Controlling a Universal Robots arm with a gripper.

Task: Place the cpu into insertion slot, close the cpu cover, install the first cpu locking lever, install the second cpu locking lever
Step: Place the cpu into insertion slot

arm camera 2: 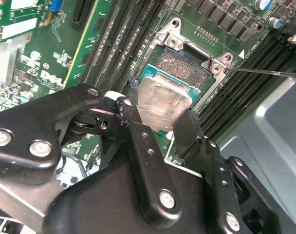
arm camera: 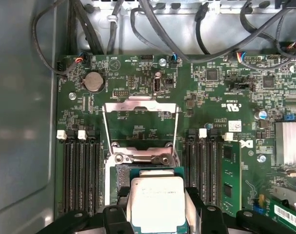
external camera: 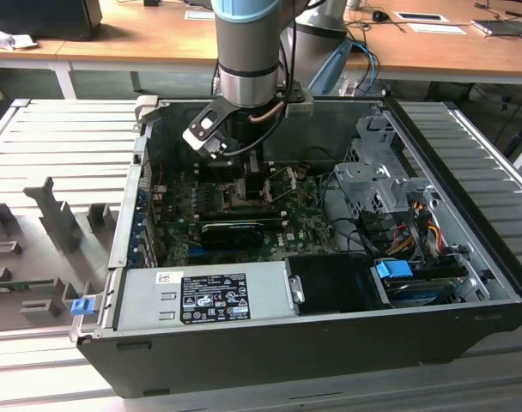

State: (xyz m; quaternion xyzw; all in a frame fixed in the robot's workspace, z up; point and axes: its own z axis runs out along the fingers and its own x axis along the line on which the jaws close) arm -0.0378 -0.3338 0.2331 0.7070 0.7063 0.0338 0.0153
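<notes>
I am deep in the open computer case [external camera: 244, 343], and the step in hand, as I judge it, is seating the cpu. To do it well I should stay square to the green circuit board [arm camera: 211, 97]. I should also leave the cpu cover [arm camera: 138, 103] alone where it stands flipped back beyond the insertion slot [arm camera 2: 187, 63]. The chip wants to go down flat, its edges lined up with the slot's black rim, with no sideways push on the fine pins.

My arm [external camera: 248, 51] stands nearly upright over the slot, wrist pointing down into the case. My gripper [arm camera 2: 160, 119] is clenched on the cpu [arm camera 2: 162, 103], grey face up, with one of my fingers [arm camera 2: 138, 134] on each side. In both wrist views the chip hangs over the part of the slot away from the cover, not centred on it. Whether it touches the rim I cannot tell.
</notes>
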